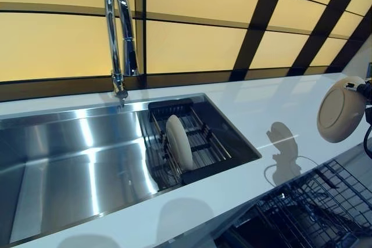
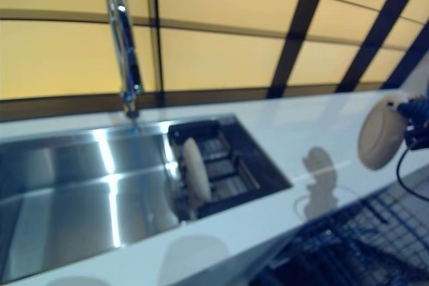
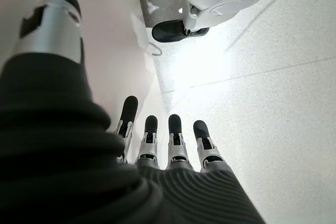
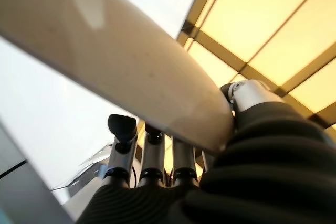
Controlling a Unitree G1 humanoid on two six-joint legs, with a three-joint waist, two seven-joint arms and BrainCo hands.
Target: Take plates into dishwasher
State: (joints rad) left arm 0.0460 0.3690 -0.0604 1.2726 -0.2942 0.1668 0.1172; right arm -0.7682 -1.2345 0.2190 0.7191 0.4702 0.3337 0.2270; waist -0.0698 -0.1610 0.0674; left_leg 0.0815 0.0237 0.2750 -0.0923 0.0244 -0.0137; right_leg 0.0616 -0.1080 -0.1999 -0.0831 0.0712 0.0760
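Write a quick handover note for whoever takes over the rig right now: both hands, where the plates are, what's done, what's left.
Right hand: shut on a beige plate, held on edge above the white counter, near the open dishwasher rack.
Left hand: open, holding nothing, hanging over the floor.
A second plate stands on edge in the black rack inside the sink.
Done: one plate lifted.
Left: set the held plate into the dishwasher rack, then fetch the plate from the sink.

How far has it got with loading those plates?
No plate shows in the dishwasher rack yet. The right hand holds one beige plate above the counter, near the rack. Another plate waits upright in the sink rack. The left hand hangs idle.
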